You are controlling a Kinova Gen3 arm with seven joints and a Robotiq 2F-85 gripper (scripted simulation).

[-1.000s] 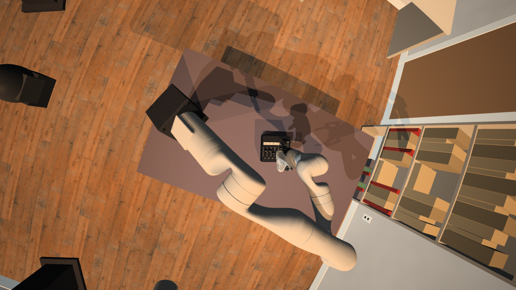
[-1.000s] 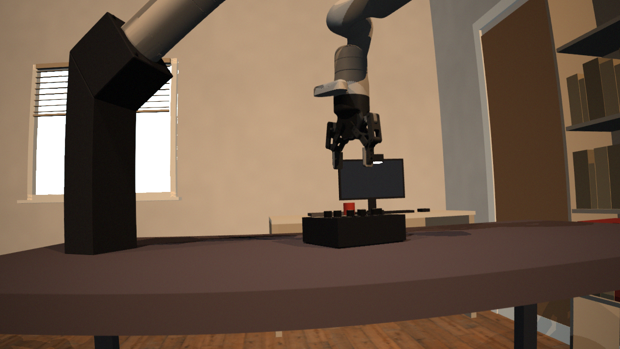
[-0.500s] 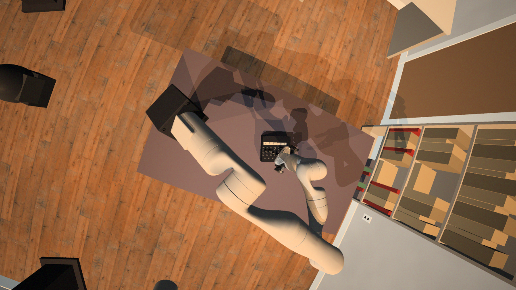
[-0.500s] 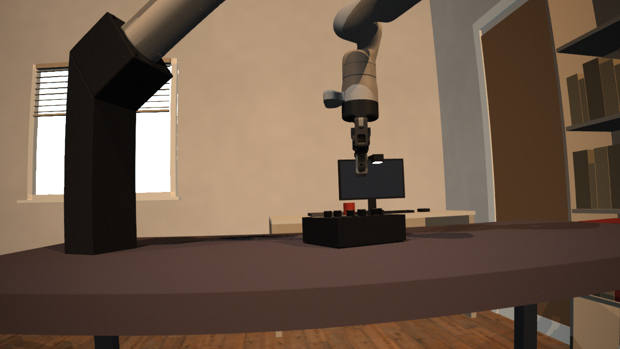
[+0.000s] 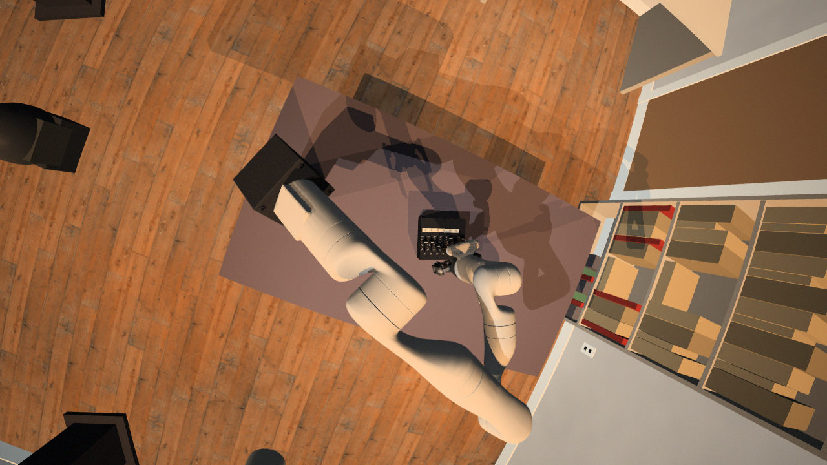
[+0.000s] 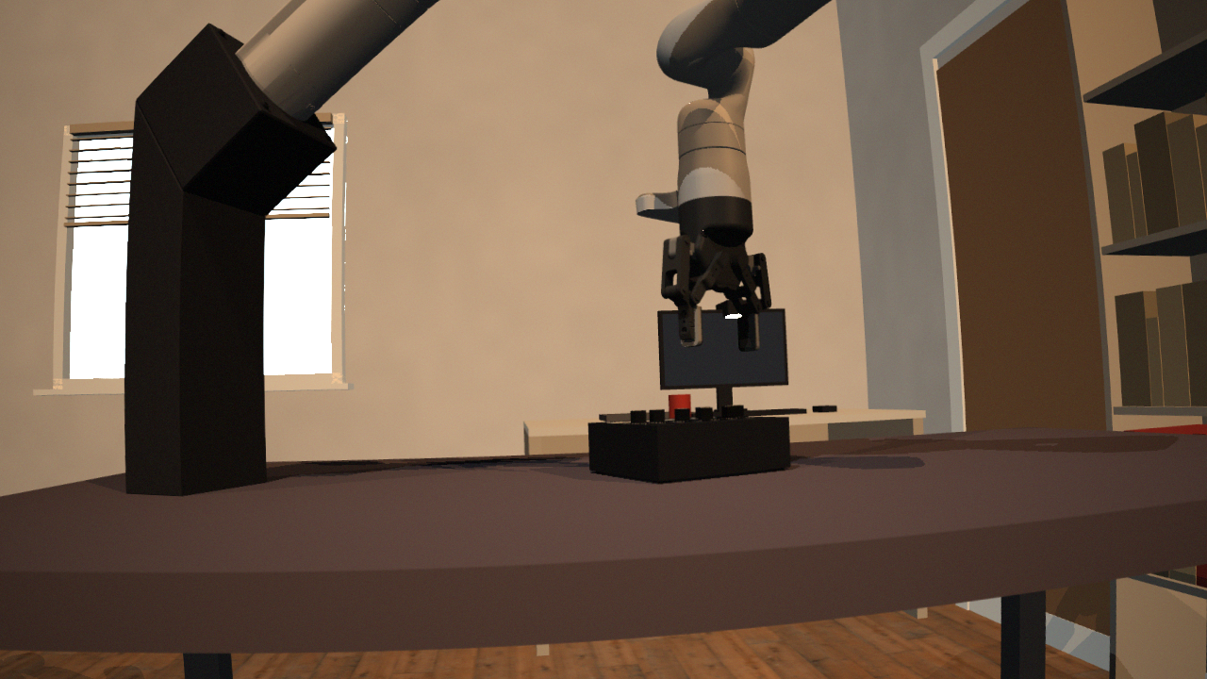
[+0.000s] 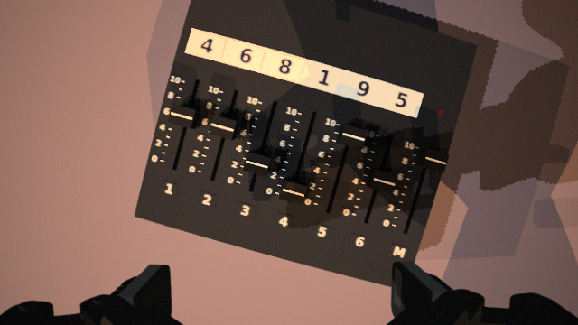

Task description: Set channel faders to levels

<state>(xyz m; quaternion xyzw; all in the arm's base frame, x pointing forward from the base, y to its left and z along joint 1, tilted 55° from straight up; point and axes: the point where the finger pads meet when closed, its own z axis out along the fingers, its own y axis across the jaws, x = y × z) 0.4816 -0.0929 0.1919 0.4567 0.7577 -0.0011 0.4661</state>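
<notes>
The black lighting desk (image 7: 307, 149) stands flat on the table; it also shows in the overhead view (image 5: 442, 234) and the side view (image 6: 687, 447). Its tape (image 7: 303, 72) reads 4, 6, 8, 1, 9, 5. Fader 1's cap (image 7: 181, 116) is near 6 and fader 2's cap (image 7: 222, 127) near 6. Fader 3's cap (image 7: 256, 163) is near 2 to 3 and fader 4's cap (image 7: 293, 193) near 1. Fader 5's cap (image 7: 353, 136) is near 9 and fader 6's cap (image 7: 384, 181) near 4 to 5. The master cap (image 7: 435, 160) is near 9. My gripper (image 7: 282, 288) (image 6: 717, 333) hangs open and empty well above the desk's front edge.
The arm's black pedestal (image 6: 193, 338) stands at the table's left end. A monitor (image 6: 722, 347) sits on a far desk behind. Bookshelves (image 5: 711, 300) stand past the table's right end. The arm's links (image 5: 369, 271) arch over the table's near side.
</notes>
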